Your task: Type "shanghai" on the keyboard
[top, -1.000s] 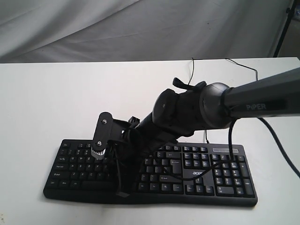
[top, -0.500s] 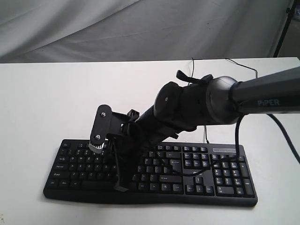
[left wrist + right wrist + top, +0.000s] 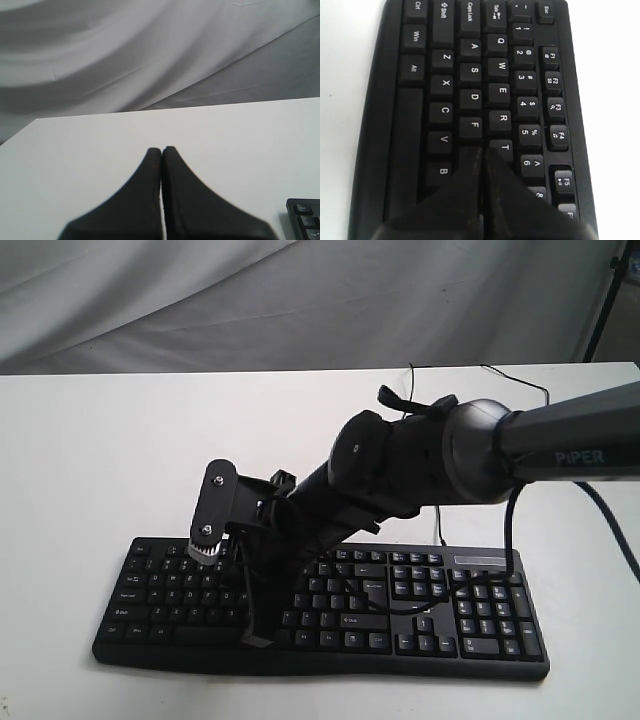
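The black keyboard (image 3: 480, 615) lies along the near edge of the white table, with its "acer" logo showing. My right arm reaches across it from the right. The right gripper (image 3: 256, 638) is shut and empty, pointing down at the left half of the keys. In the right wrist view the keyboard (image 3: 470, 75) fills the frame, and the shut right gripper (image 3: 481, 151) has its tips just past F and beside T. My left gripper (image 3: 161, 149) is shut and empty above bare table, with a corner of the keyboard (image 3: 305, 220) beside it. The exterior view does not show the left arm.
The keyboard's thin black cable (image 3: 520, 380) loops over the table (image 3: 120, 440) behind the arm. A grey cloth backdrop (image 3: 300, 300) hangs at the back. A dark stand leg (image 3: 604, 300) stands at the far right.
My right gripper has shifted slightly left and up over the keyboard since a second ago. It has barely moved in the last half second.
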`<act>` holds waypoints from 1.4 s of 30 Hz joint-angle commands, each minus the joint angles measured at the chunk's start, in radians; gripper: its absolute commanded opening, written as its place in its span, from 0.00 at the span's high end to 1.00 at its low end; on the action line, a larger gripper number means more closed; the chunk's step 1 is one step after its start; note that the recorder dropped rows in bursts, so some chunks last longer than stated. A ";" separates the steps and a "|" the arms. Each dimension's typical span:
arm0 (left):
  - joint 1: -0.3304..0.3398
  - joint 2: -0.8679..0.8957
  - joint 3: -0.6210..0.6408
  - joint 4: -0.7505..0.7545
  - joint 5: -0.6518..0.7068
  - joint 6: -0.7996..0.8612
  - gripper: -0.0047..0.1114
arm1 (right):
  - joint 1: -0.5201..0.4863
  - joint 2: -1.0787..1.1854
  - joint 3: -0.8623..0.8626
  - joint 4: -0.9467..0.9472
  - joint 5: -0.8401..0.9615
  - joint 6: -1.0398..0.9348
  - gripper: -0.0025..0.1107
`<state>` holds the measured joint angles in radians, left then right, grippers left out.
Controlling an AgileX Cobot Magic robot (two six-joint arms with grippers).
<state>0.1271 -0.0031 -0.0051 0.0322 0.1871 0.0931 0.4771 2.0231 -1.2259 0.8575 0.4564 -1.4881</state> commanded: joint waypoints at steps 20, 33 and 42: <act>-0.004 0.003 0.005 -0.001 -0.004 -0.003 0.95 | 0.002 0.032 0.002 0.185 -0.023 -0.121 0.98; -0.004 0.003 0.005 -0.001 -0.004 -0.003 0.95 | 0.043 0.032 0.002 0.233 -0.070 -0.142 0.98; -0.004 0.003 0.005 -0.001 -0.004 -0.003 0.95 | 0.063 0.032 0.002 0.233 -0.101 -0.142 0.98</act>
<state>0.1271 -0.0031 -0.0051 0.0322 0.1871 0.0931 0.5374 2.0568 -1.2259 1.0845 0.3636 -1.6240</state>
